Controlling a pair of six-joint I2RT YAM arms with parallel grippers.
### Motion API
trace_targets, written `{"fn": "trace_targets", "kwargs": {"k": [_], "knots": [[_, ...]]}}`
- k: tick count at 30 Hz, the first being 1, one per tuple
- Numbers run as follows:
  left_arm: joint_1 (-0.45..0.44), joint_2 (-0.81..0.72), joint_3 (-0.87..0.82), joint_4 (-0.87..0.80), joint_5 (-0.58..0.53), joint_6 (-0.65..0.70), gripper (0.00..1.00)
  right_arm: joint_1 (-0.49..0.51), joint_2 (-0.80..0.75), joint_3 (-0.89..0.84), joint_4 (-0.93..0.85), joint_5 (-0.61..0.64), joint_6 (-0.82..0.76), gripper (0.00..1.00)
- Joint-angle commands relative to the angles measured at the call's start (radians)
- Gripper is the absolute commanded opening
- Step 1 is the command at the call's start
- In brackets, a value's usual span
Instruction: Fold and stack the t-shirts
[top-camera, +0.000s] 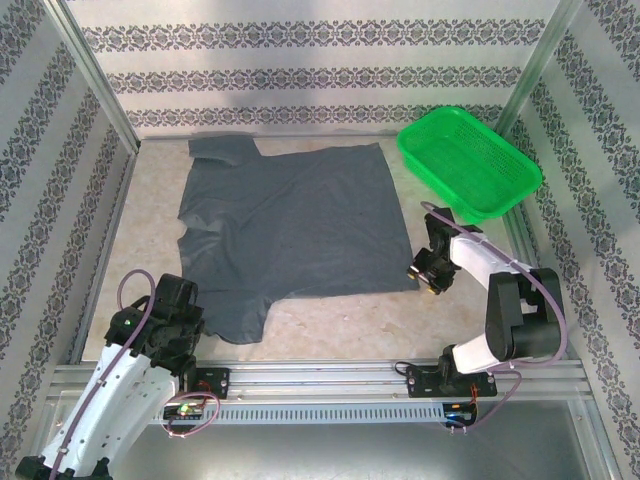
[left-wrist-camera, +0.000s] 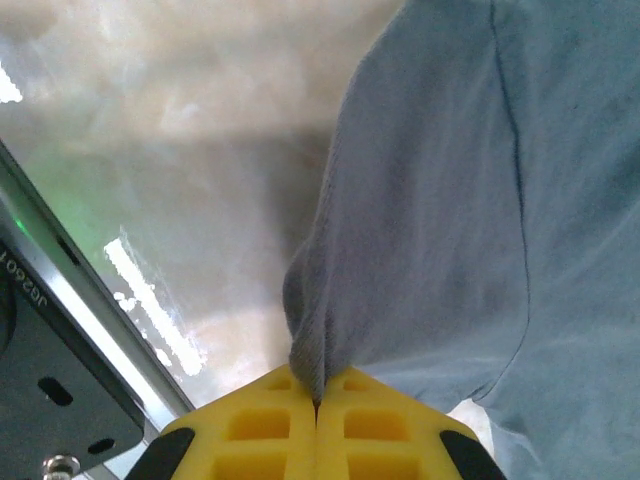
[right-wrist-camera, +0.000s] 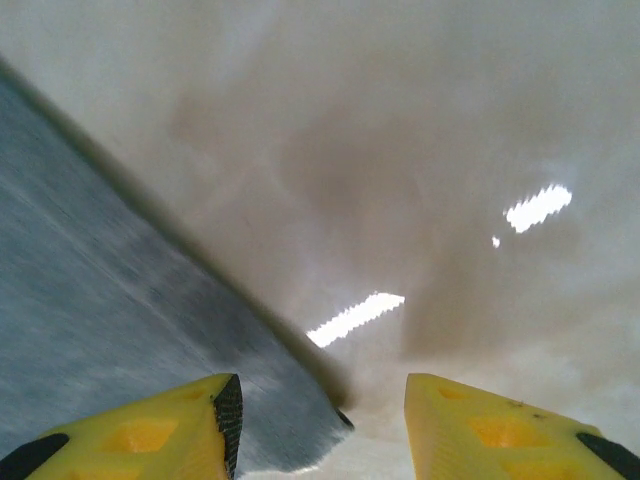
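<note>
**A:** Where does the t-shirt lie against the left hand?

**B:** The t-shirt (top-camera: 295, 230) is spread flat across the middle of the surface (top-camera: 340, 320). The left hand (top-camera: 185, 315) sits at its near-left sleeve.

**A:** Is it gripping?

**B:** From above, the arm hides that. In the left wrist view the left hand (left-wrist-camera: 318, 408) is pressed together, pinching a puckered fold of the cloth's edge, with the t-shirt (left-wrist-camera: 450, 200) spreading away to the right.

**A:** And the right side?

**B:** The right hand (top-camera: 428, 272) is low at the shirt's near-right corner, and the green basket (top-camera: 470, 160) is beyond it. The right wrist view shows the right hand (right-wrist-camera: 318, 410) spread, the corner of the t-shirt (right-wrist-camera: 100, 300) lying between its fingers (right-wrist-camera: 190, 425). Whether they touch the cloth, I cannot tell.
</note>
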Motion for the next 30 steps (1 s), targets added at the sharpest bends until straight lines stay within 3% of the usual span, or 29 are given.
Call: {"fn": "trace_targets", "kwargs": {"k": [1,4,10,17,24,30], "knots": [[-0.013,-0.01,0.018,-0.112,0.048,-0.082,0.0,0.026,-0.044,-0.038,-0.005,-0.027,0.047,0.48],[-0.013,-0.01,0.02,-0.122,0.049,-0.087,0.0,0.042,-0.053,-0.06,0.016,-0.029,0.06,0.47],[-0.013,-0.012,0.019,-0.115,0.047,-0.095,0.0,0.043,0.007,-0.041,0.063,-0.016,0.057,0.37],[-0.012,-0.016,0.009,-0.081,0.032,-0.114,0.0,0.051,0.048,-0.008,0.051,0.01,0.041,0.01],[-0.012,-0.031,0.001,-0.085,0.025,-0.141,0.0,0.074,-0.121,-0.059,-0.135,0.1,0.029,0.0],[-0.012,-0.026,-0.022,-0.049,0.04,-0.155,0.0,0.122,-0.285,-0.151,-0.237,0.063,0.057,0.0]]}}
